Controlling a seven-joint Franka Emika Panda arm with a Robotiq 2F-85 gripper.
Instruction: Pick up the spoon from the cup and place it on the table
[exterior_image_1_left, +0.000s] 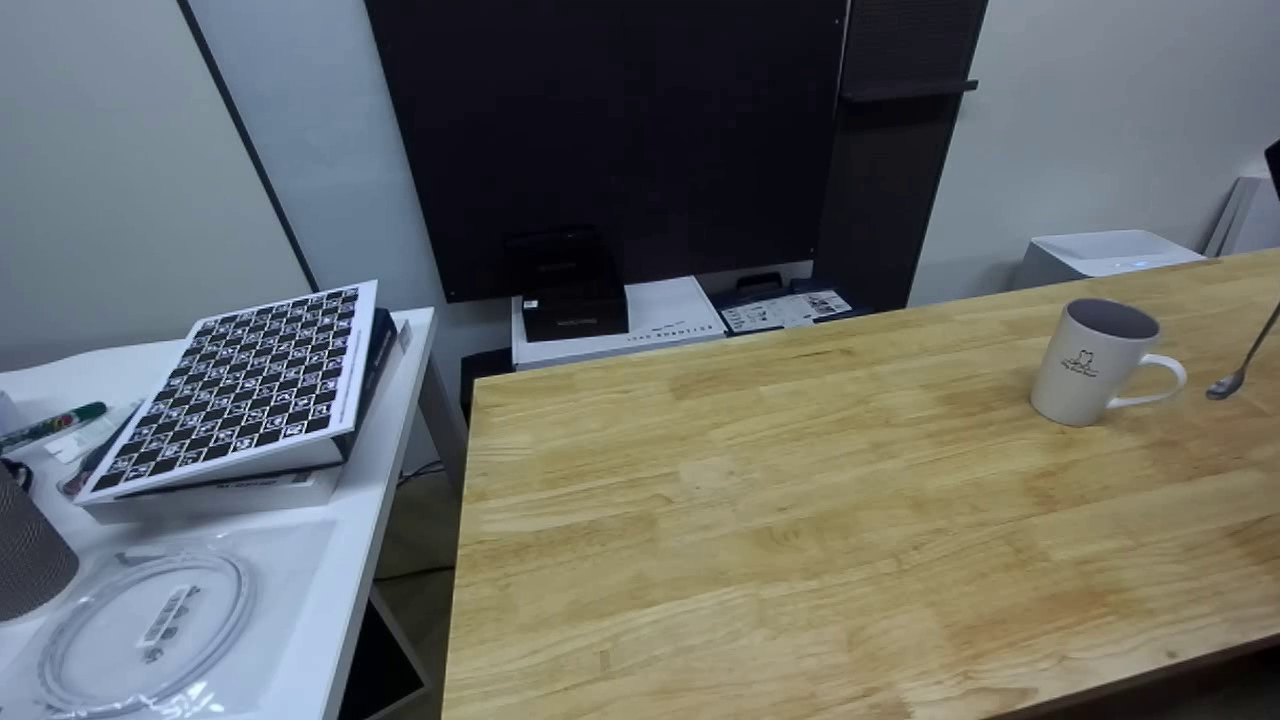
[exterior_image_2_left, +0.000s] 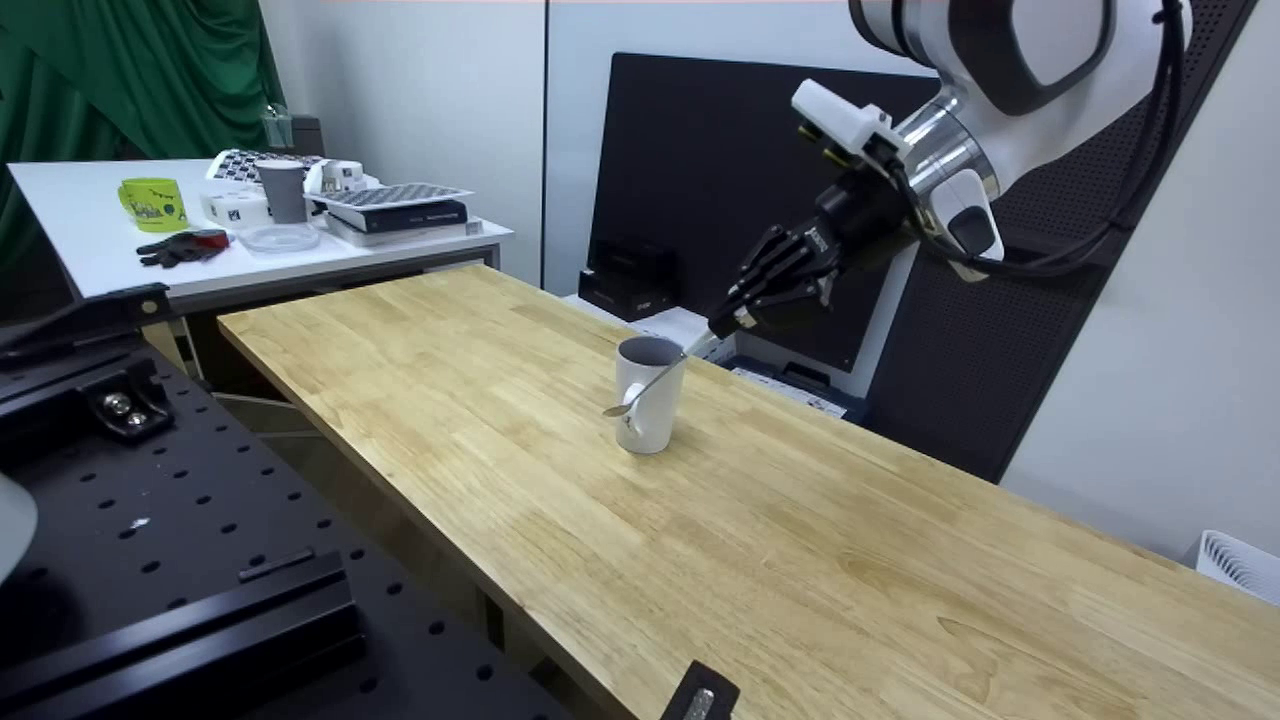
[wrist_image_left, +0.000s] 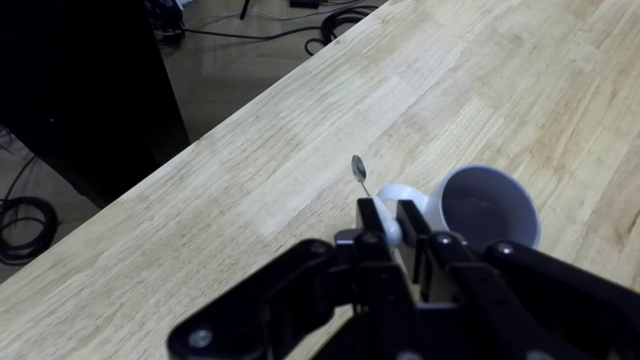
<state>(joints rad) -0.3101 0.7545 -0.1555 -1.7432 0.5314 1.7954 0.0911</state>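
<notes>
The spoon has a thin grey stem, a small metal bowl and a thick white handle end. My gripper (wrist_image_left: 390, 215) is shut on that white end; it also shows in an exterior view (exterior_image_2_left: 722, 320). The spoon (wrist_image_left: 358, 168) is outside the cup, tilted, bowl end lowest. In an exterior view the spoon (exterior_image_2_left: 655, 380) crosses in front of the cup; elsewhere its bowl (exterior_image_1_left: 1225, 387) shows right of the cup handle. The cup (exterior_image_1_left: 1090, 365), a white-grey mug, stands upright on the wooden table (exterior_image_1_left: 760, 520). It also shows in the wrist view (wrist_image_left: 487, 205), partly behind my finger.
A white counter (exterior_image_1_left: 400, 400) with a chequered tray (exterior_image_1_left: 240, 380) stands beyond one table end. A black perforated bench (exterior_image_2_left: 230, 560) runs along one long side. Boxes (exterior_image_1_left: 575, 310) stand behind the far edge. Cables (wrist_image_left: 345, 20) lie on the floor.
</notes>
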